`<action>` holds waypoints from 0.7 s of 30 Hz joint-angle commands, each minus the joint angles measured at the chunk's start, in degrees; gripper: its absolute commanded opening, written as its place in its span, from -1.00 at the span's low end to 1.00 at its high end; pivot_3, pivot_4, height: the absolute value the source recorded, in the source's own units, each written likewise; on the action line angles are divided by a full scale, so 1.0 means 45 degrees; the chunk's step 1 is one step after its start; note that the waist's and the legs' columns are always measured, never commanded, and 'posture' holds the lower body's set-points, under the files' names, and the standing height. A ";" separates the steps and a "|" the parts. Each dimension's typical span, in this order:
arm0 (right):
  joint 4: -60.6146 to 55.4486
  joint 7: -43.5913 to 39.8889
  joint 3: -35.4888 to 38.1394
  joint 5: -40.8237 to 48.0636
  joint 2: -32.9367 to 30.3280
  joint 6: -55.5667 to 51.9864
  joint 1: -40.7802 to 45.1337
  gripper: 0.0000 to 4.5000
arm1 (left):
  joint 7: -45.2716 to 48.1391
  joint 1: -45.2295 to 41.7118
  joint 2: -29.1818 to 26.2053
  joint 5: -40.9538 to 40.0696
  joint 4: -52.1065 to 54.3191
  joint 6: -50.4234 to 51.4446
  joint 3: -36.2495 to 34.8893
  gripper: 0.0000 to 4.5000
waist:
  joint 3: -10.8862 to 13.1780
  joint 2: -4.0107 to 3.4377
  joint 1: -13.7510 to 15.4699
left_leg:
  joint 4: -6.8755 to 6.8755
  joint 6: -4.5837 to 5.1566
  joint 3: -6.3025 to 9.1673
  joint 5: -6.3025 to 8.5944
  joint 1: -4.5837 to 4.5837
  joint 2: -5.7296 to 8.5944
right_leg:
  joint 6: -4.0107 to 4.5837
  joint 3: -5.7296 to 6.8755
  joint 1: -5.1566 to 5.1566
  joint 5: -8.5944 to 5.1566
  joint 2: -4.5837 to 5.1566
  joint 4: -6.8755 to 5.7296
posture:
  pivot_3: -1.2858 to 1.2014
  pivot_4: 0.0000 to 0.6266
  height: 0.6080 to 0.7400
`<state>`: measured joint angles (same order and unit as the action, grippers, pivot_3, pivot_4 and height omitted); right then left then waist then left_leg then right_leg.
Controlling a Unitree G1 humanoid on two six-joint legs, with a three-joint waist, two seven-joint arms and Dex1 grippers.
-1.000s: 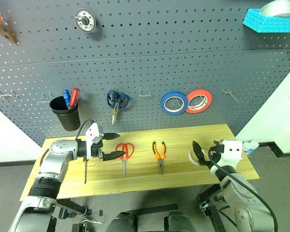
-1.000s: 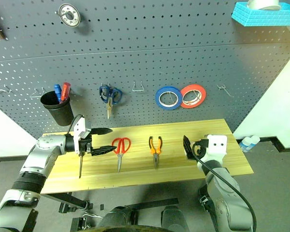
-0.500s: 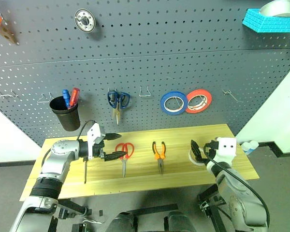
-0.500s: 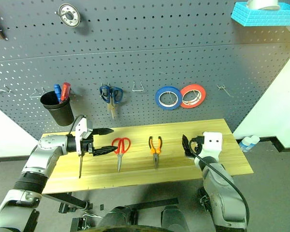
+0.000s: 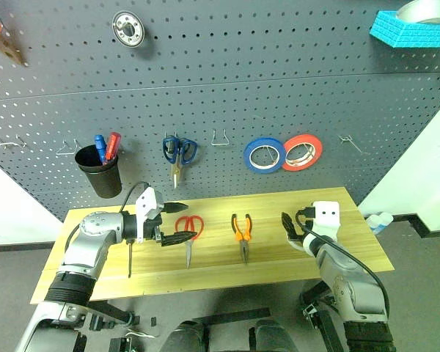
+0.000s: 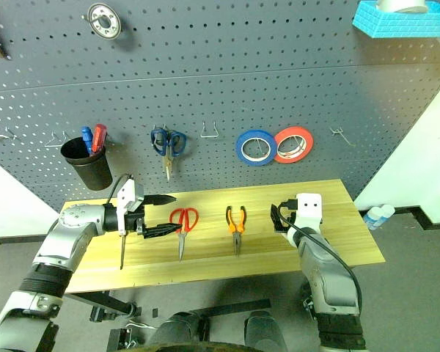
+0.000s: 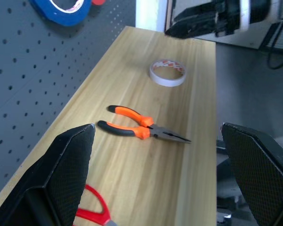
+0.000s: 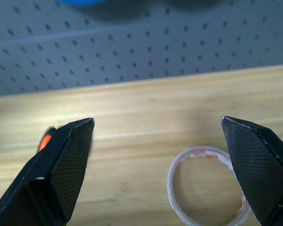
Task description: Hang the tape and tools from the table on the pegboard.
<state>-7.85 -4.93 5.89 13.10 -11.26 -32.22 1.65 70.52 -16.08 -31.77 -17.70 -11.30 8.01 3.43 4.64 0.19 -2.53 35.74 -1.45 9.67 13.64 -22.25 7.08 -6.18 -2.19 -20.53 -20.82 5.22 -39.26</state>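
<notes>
On the light wooden table (image 5: pixel 293 262) lie red-handled scissors (image 5: pixel 189 227), orange-and-black pliers (image 5: pixel 241 229) and a slim screwdriver (image 5: pixel 130 257). My left gripper (image 5: pixel 179 221) hovers open just left of the scissors' handles, pointing to the right, with nothing between its fingers. The whitish tape (image 8: pixel 207 186) lies flat near the table's right end. My right gripper (image 5: pixel 287 224) is open right above and in front of it, pointing at the pegboard (image 5: pixel 279 88). In the left wrist view the tape (image 7: pixel 167 73) sits beyond the pliers (image 7: pixel 140 130).
On the pegboard hang a black cup (image 5: pixel 99 170) with blue and red screwdrivers, blue scissors (image 5: pixel 179 152), a blue roll (image 5: pixel 262 155) and a red-orange roll (image 5: pixel 302 152). Bare hooks (image 5: pixel 220 138) sit between them and at the right (image 5: pixel 350 144). A cyan tray (image 5: pixel 411 29) is top right.
My right gripper has moved forward and down, closer over the tape. The left gripper has stayed about where it was, still open.
</notes>
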 commanded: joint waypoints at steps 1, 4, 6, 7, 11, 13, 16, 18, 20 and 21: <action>0.0100 -0.0171 -0.0151 -0.0223 -0.0180 -0.0258 0.0288 1.00 | -0.0170 0.0357 -0.0245 -0.0387 0.1065 0.0428 -0.0243 0.98 | 0.0156 -0.0004 -0.0006 | -0.0002 0.0000 0.0000 0.0000 -0.0001 0.0000 | 0.0000 0.0000 -0.0001 0.0000 0.0000 0.0000 | 0.00 -0.56 0.68; 0.0428 -0.0239 -0.0164 -0.0383 -0.0290 -0.0498 0.0496 1.00 | -0.0312 0.0752 -0.0382 -0.0532 0.1718 0.0828 -0.0293 0.98 | 0.0360 -0.0011 0.0003 | -0.0006 0.0001 -0.0004 0.0000 -0.0007 -0.0001 | 0.0000 -0.0003 -0.0008 0.0000 0.0002 0.0001 | 0.01 -0.45 0.68; 0.0680 -0.0424 -0.0250 -0.0460 -0.0433 -0.0599 0.0623 1.00 | -0.0419 0.1148 -0.0521 -0.0621 0.2175 0.1033 -0.0383 0.98 | 0.0595 -0.0004 -0.0012 | -0.0008 0.0001 -0.0005 0.0000 -0.0009 -0.0002 | 0.0001 -0.0003 -0.0009 0.0000 0.0004 0.0001 | 0.02 -0.39 0.68; 0.0842 -0.0562 -0.0319 -0.0509 -0.0510 -0.0633 0.0675 1.00 | -0.0504 0.1368 -0.0598 -0.0668 0.2394 0.1120 -0.0438 0.98 | 0.0651 -0.0009 -0.0008 | -0.0012 0.0001 -0.0017 0.0000 -0.0014 -0.0004 | 0.0003 -0.0011 -0.0009 0.0002 0.0005 0.0001 | 0.02 -0.37 0.68; 0.1335 -0.0965 -0.0419 -0.0607 -0.0716 -0.0631 0.0872 1.00 | -0.0918 0.2154 -0.0805 -0.0886 0.3255 0.1447 -0.0742 0.98 | 0.0998 0.0011 0.0015 | -0.0033 0.0004 -0.0026 0.0001 -0.0042 -0.0005 | 0.0006 -0.0020 -0.0018 0.0003 0.0010 0.0008 | 0.04 -0.26 0.68; 0.1542 -0.1124 -0.0423 -0.0640 -0.0802 -0.0641 0.1023 1.00 | -0.1126 0.2580 -0.0868 -0.0999 0.3733 0.1585 -0.0874 0.98 | 0.1215 0.0028 0.0019 | -0.0038 0.0004 -0.0029 0.0001 -0.0049 -0.0005 | 0.0007 -0.0021 -0.0032 0.0002 0.0013 0.0010 | 0.04 -0.21 0.68; 0.1761 -0.1371 -0.0516 -0.0738 -0.0904 -0.0615 0.1128 1.00 | -0.1404 0.3155 -0.0924 -0.1171 0.4339 0.1780 -0.0999 0.98 | 0.1494 0.0046 0.0023 | -0.0042 0.0004 -0.0036 0.0001 -0.0064 -0.0005 | 0.0007 -0.0021 -0.0038 0.0002 0.0021 0.0011 | 0.04 -0.18 0.68; 0.1873 -0.1468 -0.0558 -0.0802 -0.0932 -0.0582 0.1160 1.00 | -0.1565 0.3522 -0.0981 -0.1272 0.4703 0.1879 -0.1035 0.98 | 0.1620 0.0062 0.0015 | -0.0048 0.0004 -0.0036 0.0001 -0.0079 -0.0005 | 0.0008 -0.0021 -0.0053 0.0002 0.0021 0.0012 | 0.04 -0.15 0.68; 0.1980 -0.1544 -0.0563 -0.0860 -0.0943 -0.0555 0.1211 1.00 | -0.1693 0.3771 -0.1022 -0.1361 0.4966 0.2008 -0.1067 0.98 | 0.1674 0.0062 0.0012 | -0.0056 0.0003 -0.0043 0.0000 -0.0115 -0.0005 | 0.0007 -0.0025 -0.0087 0.0002 0.0023 0.0014 | 0.04 -0.14 0.68; 0.1989 -0.1577 -0.0568 -0.0884 -0.0946 -0.0552 0.1208 1.00 | -0.1742 0.3841 -0.1028 -0.1386 0.5050 0.2053 -0.1068 0.98 | 0.1704 0.0062 0.0014 | -0.0056 0.0003 -0.0045 0.0000 -0.0140 -0.0005 | 0.0007 -0.0025 -0.0110 0.0002 0.0024 0.0014 | 0.04 -0.14 0.68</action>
<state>1.53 -11.63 3.47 9.58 -14.93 -35.17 6.64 63.23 0.63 -35.83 -22.66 8.96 17.07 0.16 12.30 0.47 -2.47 35.49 -1.44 9.47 13.64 -22.96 7.06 -6.15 -2.30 -21.10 -20.80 5.32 -39.20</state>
